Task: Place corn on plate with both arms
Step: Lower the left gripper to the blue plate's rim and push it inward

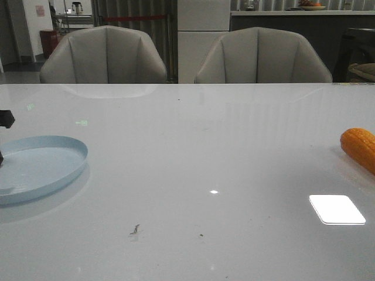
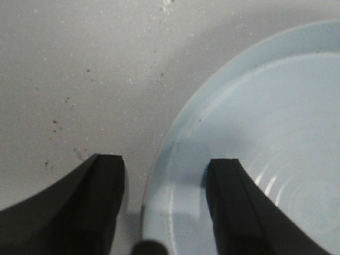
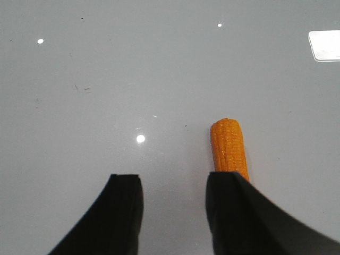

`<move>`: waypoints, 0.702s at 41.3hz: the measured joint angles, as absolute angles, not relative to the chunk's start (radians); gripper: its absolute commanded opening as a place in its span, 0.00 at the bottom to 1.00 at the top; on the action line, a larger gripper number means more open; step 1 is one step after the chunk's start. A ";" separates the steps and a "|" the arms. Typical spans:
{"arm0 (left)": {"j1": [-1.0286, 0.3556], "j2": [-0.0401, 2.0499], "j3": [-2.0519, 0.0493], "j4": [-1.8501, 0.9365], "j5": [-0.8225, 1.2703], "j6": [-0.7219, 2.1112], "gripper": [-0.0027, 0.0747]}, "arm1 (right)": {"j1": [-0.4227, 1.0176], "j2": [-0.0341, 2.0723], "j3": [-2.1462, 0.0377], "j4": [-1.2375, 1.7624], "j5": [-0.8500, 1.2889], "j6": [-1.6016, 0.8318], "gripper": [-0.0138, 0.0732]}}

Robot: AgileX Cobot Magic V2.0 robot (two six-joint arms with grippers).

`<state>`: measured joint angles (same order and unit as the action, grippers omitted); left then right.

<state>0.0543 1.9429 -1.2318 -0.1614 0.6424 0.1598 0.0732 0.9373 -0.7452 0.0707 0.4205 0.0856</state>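
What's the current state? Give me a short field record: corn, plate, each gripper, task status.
corn: lying on the table, far right, not held
plate: far left on the table, nothing on it, lying flat
left gripper: open, fingers straddling the plate's rim
right gripper: open above the table, corn beside one finger, not between them
status: corn not yet on plate
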 measured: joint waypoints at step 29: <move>0.059 1.965 -1.302 -0.228 0.798 0.154 0.16 | 0.073 0.937 -0.745 0.071 0.420 0.086 0.63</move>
